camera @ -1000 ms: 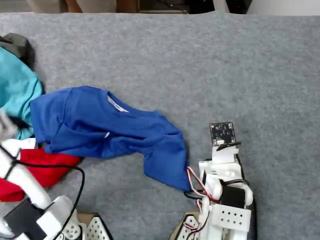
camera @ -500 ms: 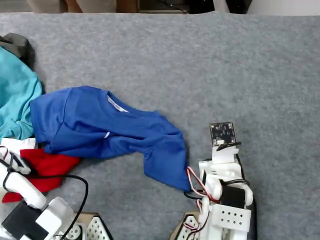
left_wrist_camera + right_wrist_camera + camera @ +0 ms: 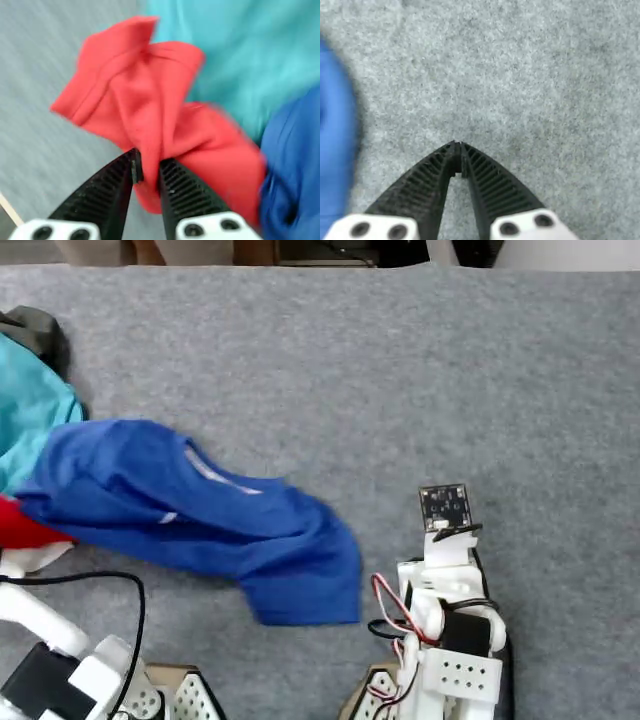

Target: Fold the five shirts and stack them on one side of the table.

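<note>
Nearest the arms' bases, the right arm [image 3: 445,620] sits folded at the near edge of the grey table [image 3: 480,370]. In its wrist view the right gripper [image 3: 458,147] has its two ribbed fingers [image 3: 420,190] pressed together at the tips. It holds nothing and hangs over bare grey felt, with the blue shirt [image 3: 335,150] off to one side and apart from it.

The left arm [image 3: 60,660] stands at the near left corner. The left gripper [image 3: 148,162] is clamped on a bunched fold of the red shirt [image 3: 150,100], with its dark fingers [image 3: 112,185] narrowly apart and the cloth pinched between them. The red shirt is crumpled, one loose flap spreading away from the fingers over the grey felt. The teal shirt [image 3: 240,60] lies just beyond it, and the blue one touches its side.

In the high view the blue shirt [image 3: 190,515] lies rumpled left of centre. Its long axis runs diagonally, from the far left down to the near right. Its collar [image 3: 215,475] opens toward the far side, and its near-right end [image 3: 300,590] stops close beside the right arm's base. Its far-left end overlaps the red shirt [image 3: 20,525], of which a small patch peeks out at the left edge. Farther back along that edge the teal shirt [image 3: 30,410] is heaped. Beyond it, at the far left corner, lies a dark garment [image 3: 35,330].
</note>
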